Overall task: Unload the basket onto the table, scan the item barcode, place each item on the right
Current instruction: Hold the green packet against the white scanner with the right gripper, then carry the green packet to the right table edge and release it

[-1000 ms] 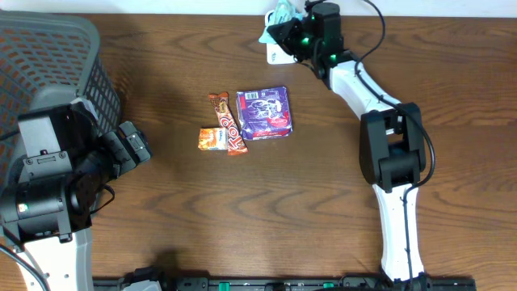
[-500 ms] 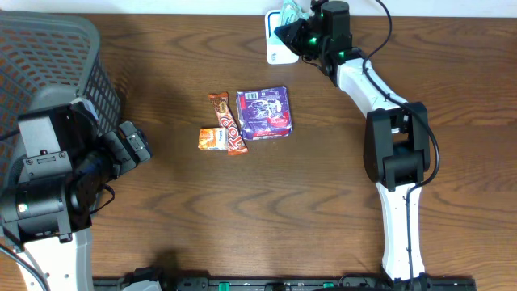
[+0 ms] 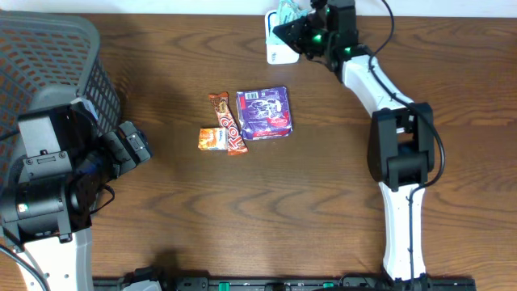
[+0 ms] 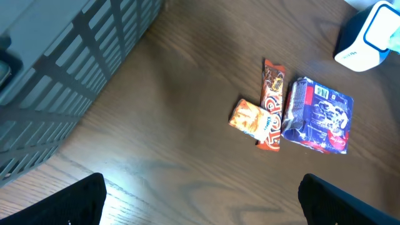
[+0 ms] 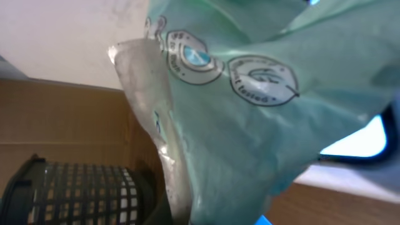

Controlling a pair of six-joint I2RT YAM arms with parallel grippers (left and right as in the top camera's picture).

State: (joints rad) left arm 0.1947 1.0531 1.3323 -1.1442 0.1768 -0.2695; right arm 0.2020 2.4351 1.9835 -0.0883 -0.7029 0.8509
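Observation:
My right gripper (image 3: pixel 291 28) is at the table's far edge, shut on a crinkled teal packet (image 3: pixel 286 11), which it holds just above the white scanner (image 3: pixel 277 52). The same packet (image 5: pixel 250 94) fills the right wrist view and hides the fingers; round printed marks show on it, but no barcode. My left gripper (image 3: pixel 136 149) hangs open at the left over bare wood, nothing between its dark fingertips (image 4: pixel 69 203). The scanner (image 4: pixel 367 39) also shows at the top right of the left wrist view.
A purple packet (image 3: pixel 265 111), a red-brown bar (image 3: pixel 228 123) and a small orange packet (image 3: pixel 212 139) lie together mid-table. A grey mesh basket (image 3: pixel 48 56) stands at the far left, beside my left arm. It also appears as the basket (image 5: pixel 81 194) in the right wrist view.
My right gripper has shifted slightly right with the teal packet, staying over the scanner. The left arm has not moved.

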